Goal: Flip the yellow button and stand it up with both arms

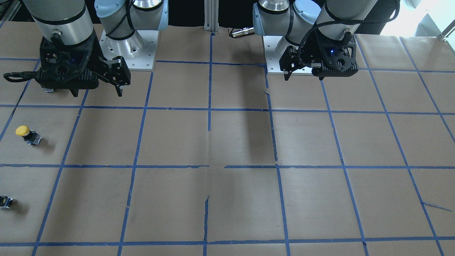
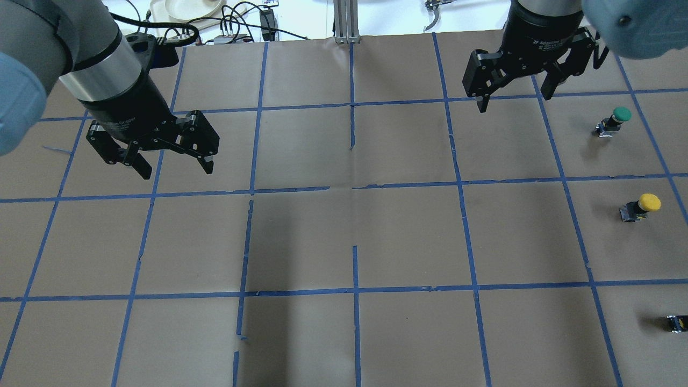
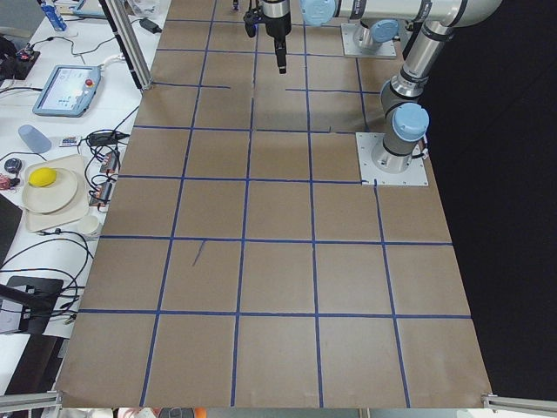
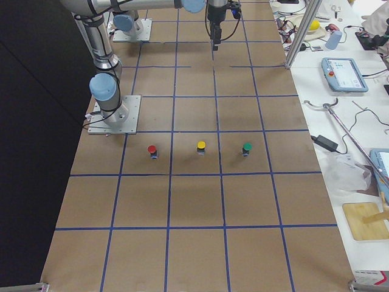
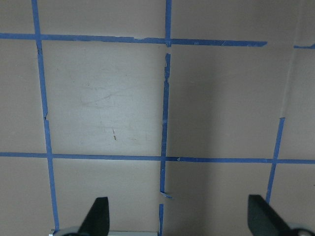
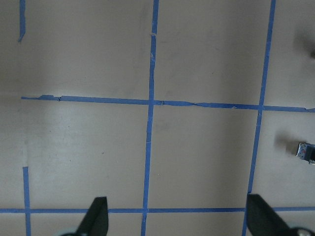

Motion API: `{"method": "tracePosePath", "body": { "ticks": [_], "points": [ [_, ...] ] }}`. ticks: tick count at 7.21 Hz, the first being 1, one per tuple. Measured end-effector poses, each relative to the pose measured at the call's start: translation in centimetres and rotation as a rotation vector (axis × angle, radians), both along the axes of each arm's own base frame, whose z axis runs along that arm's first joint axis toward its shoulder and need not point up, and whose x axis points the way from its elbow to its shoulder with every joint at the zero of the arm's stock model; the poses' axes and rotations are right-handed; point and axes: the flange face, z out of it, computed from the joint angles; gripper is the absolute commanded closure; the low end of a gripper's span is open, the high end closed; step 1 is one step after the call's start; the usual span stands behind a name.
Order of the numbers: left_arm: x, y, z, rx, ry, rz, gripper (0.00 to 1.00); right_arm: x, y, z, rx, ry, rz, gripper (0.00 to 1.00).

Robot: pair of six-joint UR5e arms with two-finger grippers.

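The yellow button sits alone on the brown table at my far right, and it also shows in the front view and in the exterior right view. Its yellow cap shows above its black body. My right gripper is open and empty, hanging above the table well to the left of the button and farther out; it also shows in the front view. My left gripper is open and empty over the table's left half, far from the button; it also shows in the front view.
A green-capped button lies beyond the yellow one and a red-capped button nearer my base. A small black body is cut by the view's edge. Blue tape lines grid the table.
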Motion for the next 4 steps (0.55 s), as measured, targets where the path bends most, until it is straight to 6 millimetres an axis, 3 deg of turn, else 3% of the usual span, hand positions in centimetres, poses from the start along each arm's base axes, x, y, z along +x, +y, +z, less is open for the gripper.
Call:
{"method": "tracePosePath", "body": {
  "ticks": [4],
  "points": [
    [0.07, 0.07, 0.07, -0.002, -0.005, -0.003, 0.0, 0.86, -0.32, -0.95, 0.012, -0.086, -0.025, 0.0]
  ]
}}
